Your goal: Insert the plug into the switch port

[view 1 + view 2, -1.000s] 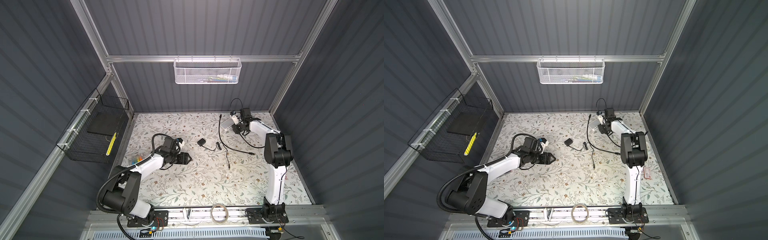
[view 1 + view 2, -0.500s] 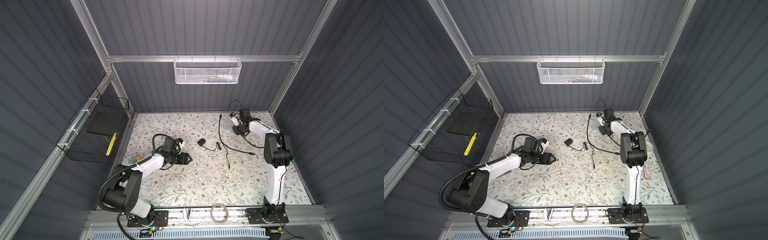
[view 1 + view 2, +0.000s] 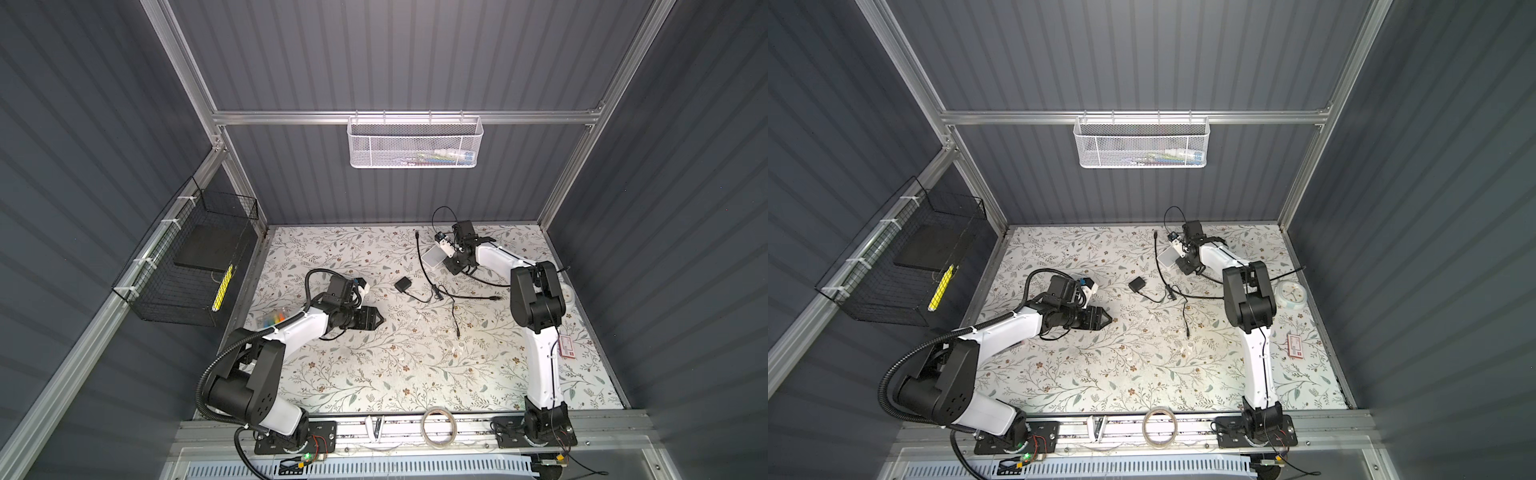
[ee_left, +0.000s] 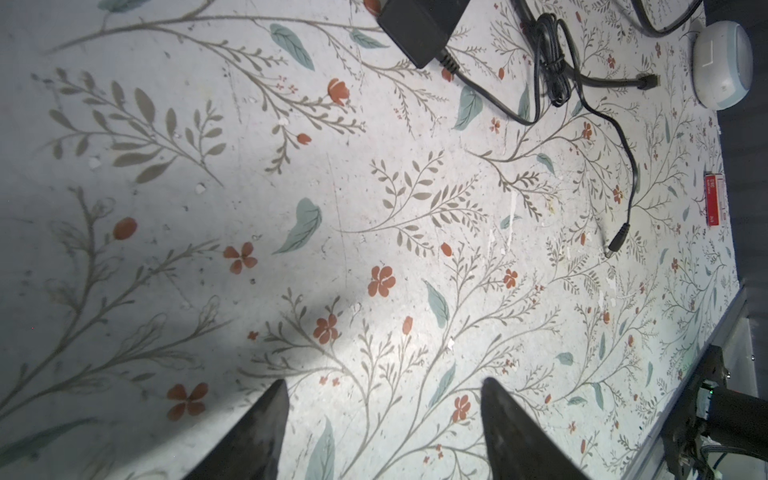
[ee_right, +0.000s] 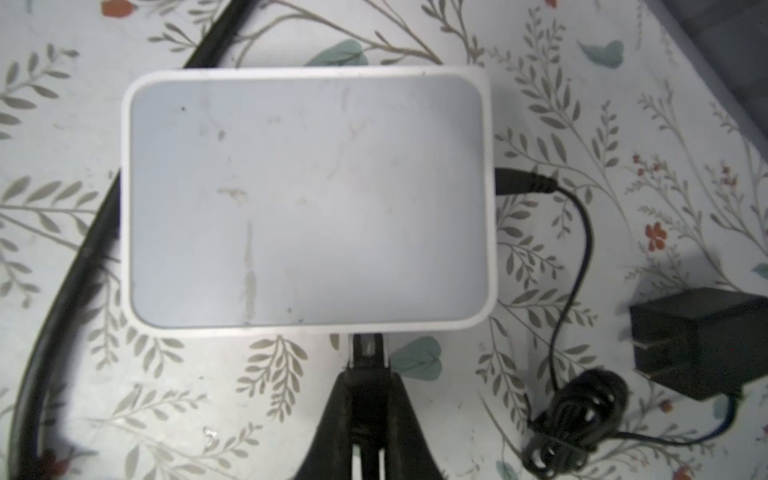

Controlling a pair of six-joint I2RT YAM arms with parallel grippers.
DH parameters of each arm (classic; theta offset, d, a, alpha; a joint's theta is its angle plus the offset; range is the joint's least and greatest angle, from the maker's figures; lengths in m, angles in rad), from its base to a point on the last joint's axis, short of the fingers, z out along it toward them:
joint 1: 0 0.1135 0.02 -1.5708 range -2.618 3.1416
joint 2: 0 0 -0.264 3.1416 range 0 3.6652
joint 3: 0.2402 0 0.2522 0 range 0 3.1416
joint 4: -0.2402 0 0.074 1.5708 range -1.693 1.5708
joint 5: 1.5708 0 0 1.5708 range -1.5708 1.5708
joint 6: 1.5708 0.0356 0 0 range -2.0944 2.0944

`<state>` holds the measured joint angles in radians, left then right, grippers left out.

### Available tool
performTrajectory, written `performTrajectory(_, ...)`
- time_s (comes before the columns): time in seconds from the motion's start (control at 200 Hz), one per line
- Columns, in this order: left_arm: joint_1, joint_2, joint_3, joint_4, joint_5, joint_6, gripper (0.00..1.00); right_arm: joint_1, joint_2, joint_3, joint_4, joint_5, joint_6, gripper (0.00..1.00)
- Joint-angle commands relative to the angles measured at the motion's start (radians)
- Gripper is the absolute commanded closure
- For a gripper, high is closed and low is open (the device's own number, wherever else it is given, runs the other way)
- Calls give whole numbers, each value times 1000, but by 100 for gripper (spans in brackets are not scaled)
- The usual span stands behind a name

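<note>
Right wrist view: right gripper [image 5: 368, 380] pinched the plug [image 5: 367, 345], whose tip met the near edge of the white switch [image 5: 307, 199]; seating unclear. Left gripper [image 4: 382, 415] hung spread over bare floral mat [image 4: 374, 187], well apart from the switch.

FREE: lower half of table [image 3: 395, 365] bare in both top views, broad passage | CENTRE: black adapter [image 3: 402, 285] and thin cable [image 3: 454, 316] trailing downward bar the way | UPPER RIGHT: switch [image 3: 432, 259] hemmed by thick cable [image 3: 419, 253] just left | RIGHT EDGE: clock [image 3: 1291, 294], red card [image 3: 1296, 346] near the wall | BOTTOM: tape roll [image 3: 437, 427] on front rail
</note>
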<state>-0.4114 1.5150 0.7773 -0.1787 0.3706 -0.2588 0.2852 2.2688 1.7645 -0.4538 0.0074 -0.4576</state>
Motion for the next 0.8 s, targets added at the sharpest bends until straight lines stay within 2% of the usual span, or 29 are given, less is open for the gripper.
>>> performTrajectory(0.0,4,-4,-16,3,2,2,27,39,28,46,-52,6,-39,97)
performTrajectory(0.21,3,-13,-26,2,-8,3,27,52,53,105,-91,-16,-33,96)
performTrajectory(0.36,3,-14,-26,4,-9,3,27,61,88,166,-141,-2,-14,90)
performTrajectory(0.69,3,-3,-20,6,-3,3,27,65,275,522,-432,15,83,88)
performTrajectory(0.795,3,-7,-23,5,-8,3,27,73,306,575,-482,8,98,88)
